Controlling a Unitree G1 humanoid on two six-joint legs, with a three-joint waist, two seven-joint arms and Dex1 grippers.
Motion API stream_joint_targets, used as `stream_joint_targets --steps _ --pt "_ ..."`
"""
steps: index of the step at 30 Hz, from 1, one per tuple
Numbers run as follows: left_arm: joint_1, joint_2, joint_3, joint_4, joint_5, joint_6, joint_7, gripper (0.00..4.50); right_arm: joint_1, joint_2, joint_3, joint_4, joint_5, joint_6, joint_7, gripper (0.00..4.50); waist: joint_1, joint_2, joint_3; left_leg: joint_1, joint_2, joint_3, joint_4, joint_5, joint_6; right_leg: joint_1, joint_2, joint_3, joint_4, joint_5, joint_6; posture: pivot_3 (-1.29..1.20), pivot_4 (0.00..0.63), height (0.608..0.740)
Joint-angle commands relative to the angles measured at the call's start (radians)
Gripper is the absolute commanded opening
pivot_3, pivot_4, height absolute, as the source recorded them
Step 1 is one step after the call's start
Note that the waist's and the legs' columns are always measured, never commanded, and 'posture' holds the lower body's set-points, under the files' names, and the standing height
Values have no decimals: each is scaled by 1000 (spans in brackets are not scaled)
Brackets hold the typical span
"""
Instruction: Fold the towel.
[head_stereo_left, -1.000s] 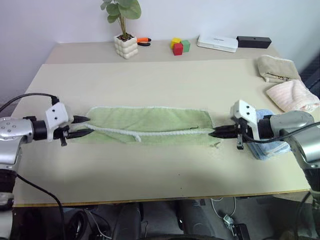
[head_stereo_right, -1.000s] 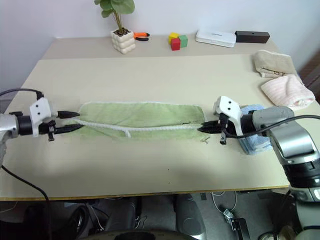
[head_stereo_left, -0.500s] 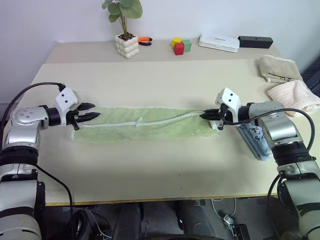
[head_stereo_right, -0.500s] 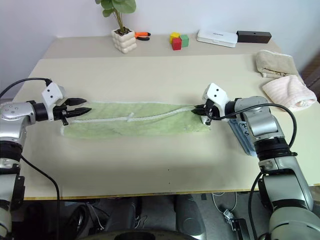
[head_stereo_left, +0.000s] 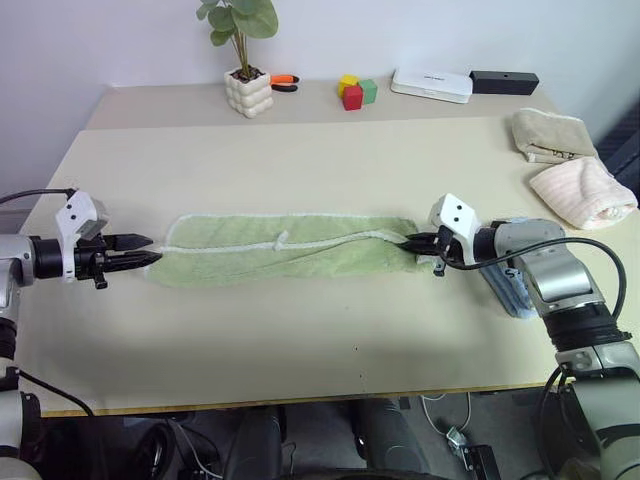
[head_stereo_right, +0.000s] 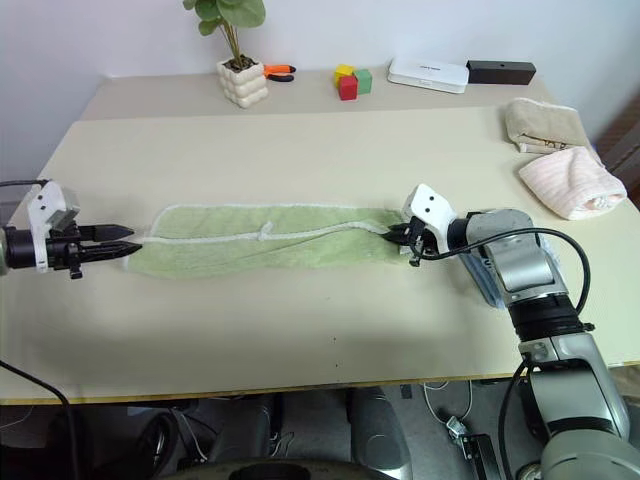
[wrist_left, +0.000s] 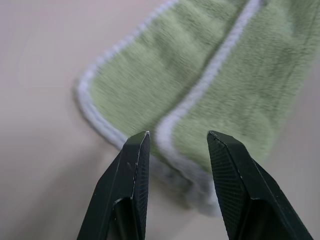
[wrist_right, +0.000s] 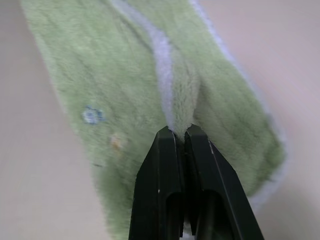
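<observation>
Head views: the left tool (head_stereo_left: 140, 250) has let go and backed just off the end of the light green terry towel with white stitched edging (head_stereo_left: 290, 246), which lies as a long folded strip across the beige worktop (head_stereo_left: 320, 330); the lengthwise fold is still under way, a crosswise fold likely remains

Left wrist view: black fingers (wrist_left: 131, 165) parted, empty

Right wrist view: right tool (wrist_right: 179, 134) clenched on the towel's pinched ridge

Behind: a potted plant (head_stereo_left: 248, 60), white wall

Head stereo pair looking forward and down across the table (head_stereo_left: 300, 330); wrist views close along each gripper's fingers, sharing the green towel (head_stereo_left: 290, 250) with both.
</observation>
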Motion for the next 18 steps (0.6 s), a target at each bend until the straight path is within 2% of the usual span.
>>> stream_joint_targets --steps 1,4,5,18 --pt "8 -11 58 -41 -60 130 44 2722 12 1 -23 -65 10 7 -14 0 0 0 0 0 0 0 0 0 0 0 0 0 0 0 0 0 150 740" --pt "47 -24 83 -123 -118 249 44 4180 28 -2 -18 -83 10 18 -13 0 -4 0 0 0 0 0 0 0 0 0 0 0 0 0 0 0 150 740" --pt "57 -25 82 -133 -112 257 59 4467 31 1 -19 -90 14 23 -15 0 -4 0 0 0 0 0 0 0 0 0 0 0 0 0 0 0 150 740" --pt "86 -48 83 -153 -168 494 121 4467 40 15 -23 -119 14 42 -48 0 -6 0 0 0 0 0 0 0 0 0 0 0 0 0 0 0 150 740"
